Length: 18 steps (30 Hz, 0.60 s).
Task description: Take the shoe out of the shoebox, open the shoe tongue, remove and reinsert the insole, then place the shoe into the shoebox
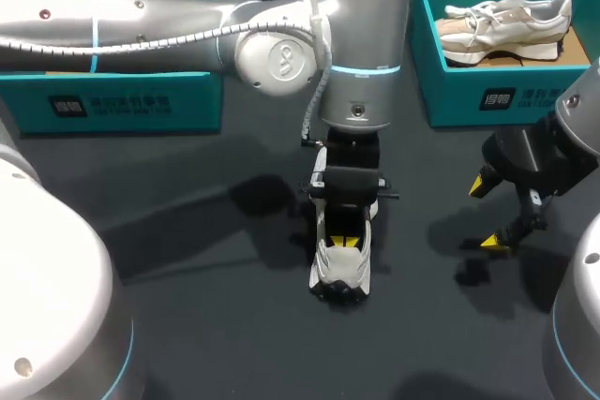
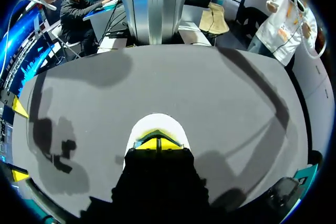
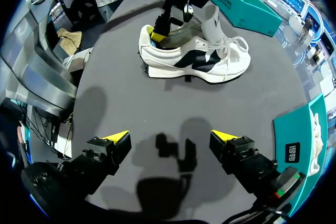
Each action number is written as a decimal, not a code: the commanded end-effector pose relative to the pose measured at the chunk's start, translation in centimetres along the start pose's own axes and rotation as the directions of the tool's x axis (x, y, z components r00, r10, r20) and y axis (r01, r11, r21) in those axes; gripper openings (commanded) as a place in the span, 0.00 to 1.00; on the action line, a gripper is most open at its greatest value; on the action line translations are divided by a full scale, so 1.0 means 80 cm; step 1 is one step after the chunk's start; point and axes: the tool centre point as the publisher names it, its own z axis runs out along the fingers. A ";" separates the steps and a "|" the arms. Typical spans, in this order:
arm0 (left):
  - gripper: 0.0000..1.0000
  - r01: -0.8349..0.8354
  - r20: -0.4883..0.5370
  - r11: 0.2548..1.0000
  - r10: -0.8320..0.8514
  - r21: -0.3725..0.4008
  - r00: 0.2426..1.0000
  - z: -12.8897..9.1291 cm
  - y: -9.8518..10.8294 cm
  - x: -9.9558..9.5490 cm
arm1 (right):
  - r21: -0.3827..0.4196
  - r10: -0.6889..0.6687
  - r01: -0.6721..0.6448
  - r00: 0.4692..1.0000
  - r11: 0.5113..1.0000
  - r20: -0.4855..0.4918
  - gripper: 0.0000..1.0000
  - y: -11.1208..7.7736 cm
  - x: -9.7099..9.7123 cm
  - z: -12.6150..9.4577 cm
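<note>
A white shoe (image 1: 342, 274) with black side panels stands on the dark table at the middle, heel toward the robot. My left gripper (image 1: 345, 242) is shut, its yellow tips down inside the heel opening. In the left wrist view the gripper (image 2: 157, 144) sits just inside the white heel rim (image 2: 157, 121). The right wrist view shows the shoe (image 3: 194, 64) side-on, its tongue (image 3: 212, 22) lifted and an olive-grey insole (image 3: 181, 34) rising above the collar, with the left gripper (image 3: 156, 35) at its heel end. My right gripper (image 1: 486, 214) hangs open and empty to the shoe's right.
A teal shoebox (image 1: 469, 96) at the back right holds a second, beige-and-white shoe (image 1: 506, 25). Another teal box (image 1: 122, 100) stands at the back left under my left arm. In the right wrist view, bare table lies between the right gripper (image 3: 170, 136) and the shoe.
</note>
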 end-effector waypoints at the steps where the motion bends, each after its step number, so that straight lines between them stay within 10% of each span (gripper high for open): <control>1: 0.00 -0.002 0.016 1.000 0.002 0.006 1.000 0.032 0.012 0.001 | 0.002 0.001 -0.001 1.000 1.000 0.003 1.00 0.000 0.002 0.000; 18: 0.00 -0.022 0.064 0.991 0.031 -0.131 0.997 0.066 0.067 0.004 | 0.002 0.001 -0.001 1.000 1.000 0.003 1.00 0.000 0.002 0.000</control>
